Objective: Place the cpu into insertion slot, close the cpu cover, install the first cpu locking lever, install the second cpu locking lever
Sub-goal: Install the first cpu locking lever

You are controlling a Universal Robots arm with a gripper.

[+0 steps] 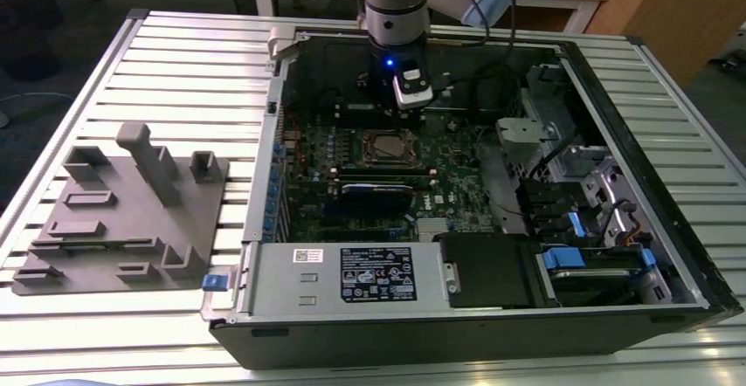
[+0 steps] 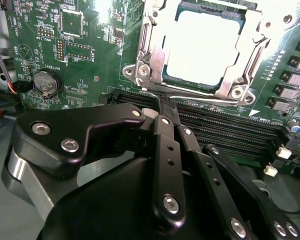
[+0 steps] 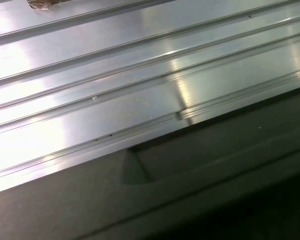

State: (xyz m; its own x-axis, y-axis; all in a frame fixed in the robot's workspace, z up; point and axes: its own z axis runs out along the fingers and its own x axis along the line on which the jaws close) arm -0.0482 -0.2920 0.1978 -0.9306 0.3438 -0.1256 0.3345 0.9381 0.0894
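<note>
The cpu [image 2: 202, 47] lies in the insertion slot [image 1: 385, 146], its pale top showing through the window of the cpu cover [image 2: 151, 50], which is folded down over it. A thin wire locking lever [image 2: 205, 98] runs along the socket's near edge. In the second wrist view my gripper [image 2: 165, 105] is shut, its black fingertips [image 2: 162, 120] pressed together right at that lever's end. I cannot tell whether they touch it. In the exterior view my gripper [image 1: 408, 102] hangs inside the open computer case, just behind the socket.
Long black memory slots [image 2: 230, 125] lie beside the socket, with a blue-edged card near them. A coin battery [image 2: 45, 82] sits on the board. The power supply [image 1: 349, 272] and drive bays [image 1: 583, 229] fill the case's front. A grey fixture plate [image 1: 128, 211] rests on the slatted table [image 3: 90, 100].
</note>
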